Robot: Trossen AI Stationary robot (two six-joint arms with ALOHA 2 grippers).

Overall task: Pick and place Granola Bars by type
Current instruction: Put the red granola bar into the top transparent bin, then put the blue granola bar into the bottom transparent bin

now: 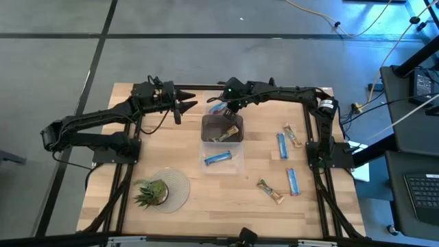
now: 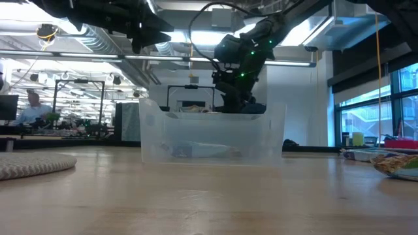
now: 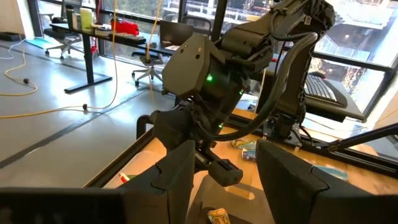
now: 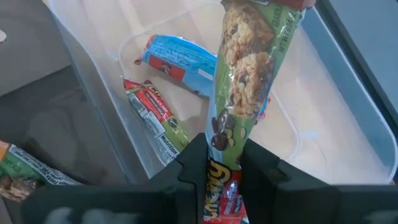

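One granola bar point(image 4: 245, 81) clamped in right gripper point(image 4: 224, 174), long axis roughly level above clear bin point(image 1: 206, 127) near table's far edge; left gripper point(image 1: 184, 108) beside bin, half-open, empty.

A green-wrapped chocolate-chip granola bar point(image 4: 245, 74) is held roughly level over the clear bin, pinched at one end. A blue-wrapped bar point(image 4: 177, 59) and a green-and-red one point(image 4: 155, 115) are lying inside that bin. Two blue bars point(image 1: 281, 145) and two brown bars point(image 1: 293, 134) are lying scattered on the table.
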